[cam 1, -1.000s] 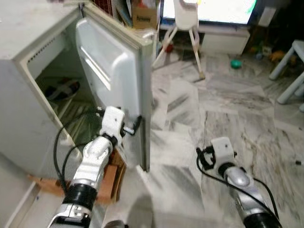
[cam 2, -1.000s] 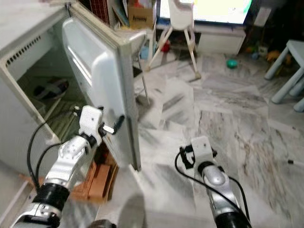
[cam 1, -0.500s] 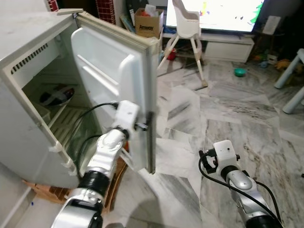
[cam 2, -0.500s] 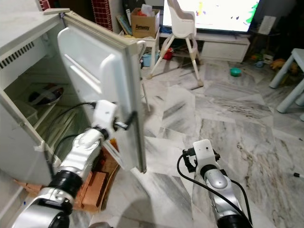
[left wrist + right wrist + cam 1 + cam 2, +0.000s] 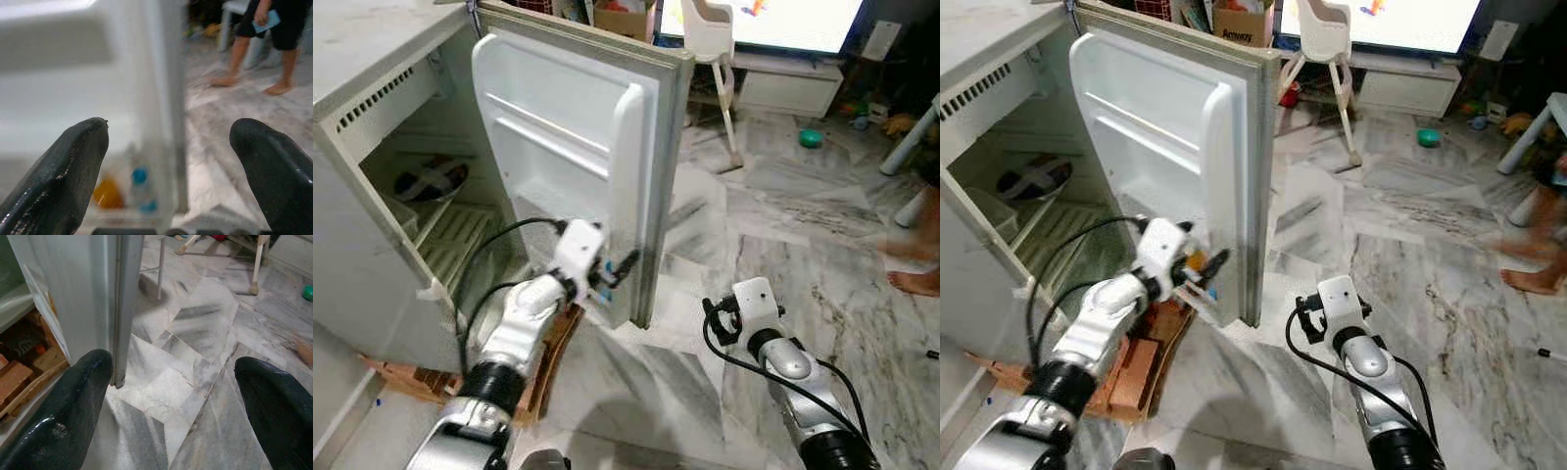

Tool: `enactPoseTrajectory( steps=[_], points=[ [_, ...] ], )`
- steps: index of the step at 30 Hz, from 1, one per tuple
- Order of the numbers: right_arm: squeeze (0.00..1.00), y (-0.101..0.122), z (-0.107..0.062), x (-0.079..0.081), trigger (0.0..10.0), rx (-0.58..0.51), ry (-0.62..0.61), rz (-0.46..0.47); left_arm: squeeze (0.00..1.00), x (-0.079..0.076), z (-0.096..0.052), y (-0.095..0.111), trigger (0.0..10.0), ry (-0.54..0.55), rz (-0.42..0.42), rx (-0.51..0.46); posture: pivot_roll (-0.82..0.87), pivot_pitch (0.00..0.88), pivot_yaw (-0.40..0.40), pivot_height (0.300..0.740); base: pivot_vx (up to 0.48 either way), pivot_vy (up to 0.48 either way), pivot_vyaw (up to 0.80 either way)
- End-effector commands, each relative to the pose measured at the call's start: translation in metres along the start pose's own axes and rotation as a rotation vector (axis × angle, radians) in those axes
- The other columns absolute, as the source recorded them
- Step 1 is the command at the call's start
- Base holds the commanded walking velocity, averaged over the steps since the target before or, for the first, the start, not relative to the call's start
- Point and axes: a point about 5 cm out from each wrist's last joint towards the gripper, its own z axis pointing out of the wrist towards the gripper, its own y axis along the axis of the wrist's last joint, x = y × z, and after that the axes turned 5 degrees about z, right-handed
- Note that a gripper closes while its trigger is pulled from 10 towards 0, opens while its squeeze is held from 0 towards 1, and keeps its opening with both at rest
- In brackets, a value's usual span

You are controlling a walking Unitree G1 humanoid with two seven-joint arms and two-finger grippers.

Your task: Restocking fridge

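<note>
Small white fridge (image 5: 372,147) stands at the robot's left, raised on wooden boards and bricks (image 5: 1131,367), cabinet open, wire shelves inside and a dark bowl-like item (image 5: 431,181) on the upper shelf, too blurred to identify. Fridge door (image 5: 573,147) is swung out wide, inner side facing the robot, moulded white liner with shelf rails; free edge of the door points toward the room. Marble-pattern floor (image 5: 773,235) runs to the right and back. Behind the door: white high chair (image 5: 710,39), bright TV screen (image 5: 1410,20) on a low white unit, cardboard box (image 5: 1239,24), small green object (image 5: 812,138) on the floor. Person's bare legs and feet (image 5: 911,264) at the right edge, motion-blurred; left wrist view shows the person standing in dark shorts holding something light blue. Left gripper (image 5: 617,272) is at the lower part of the door's inner side near the free edge, fingers spread apart with the door edge seen between them in the left wrist view, not clamped on anything. In the bottom door shelf there, blurred: an orange item (image 5: 107,193) and a bottle with blue cap (image 5: 140,177), just beside each other. Right gripper (image 5: 171,391) hangs low over the floor to the right of the door, fingers wide apart, holding nothing; its wrist view looks at the door's bottom corner and the floor tiles.
</note>
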Motion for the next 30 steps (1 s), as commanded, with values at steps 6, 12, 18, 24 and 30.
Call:
enactPoseTrajectory(
  steps=[6,12,18,24,30],
  points=[
    [0.00,0.003,0.003,0.002,10.0,-0.005,0.005,-0.006,0.00,0.021,-0.024,-0.006,10.0,0.176,-0.020,0.015,0.06,0.000,-0.037,0.740,0.327,-0.135,0.00],
    [0.00,0.012,0.007,-0.001,10.0,-0.024,0.007,-0.021,0.00,0.024,-0.018,0.001,10.0,0.227,-0.006,0.007,0.05,0.000,-0.037,0.740,0.439,0.000,0.00],
    [0.00,0.014,0.008,-0.003,10.0,-0.026,0.006,-0.028,0.00,0.014,-0.009,0.003,10.0,0.203,-0.017,0.010,0.03,0.000,-0.044,0.740,0.441,0.000,0.00],
    [0.00,0.013,0.008,-0.001,10.0,-0.024,0.011,-0.033,0.00,0.007,0.004,0.007,10.0,0.170,0.001,0.015,0.03,0.000,-0.048,0.740,0.439,0.000,0.00],
    [0.00,0.015,0.010,0.000,10.0,-0.029,0.009,-0.041,0.00,0.002,0.024,0.024,10.0,0.117,0.026,-0.020,0.03,0.000,-0.045,0.740,0.439,0.000,0.00]
  ],
)
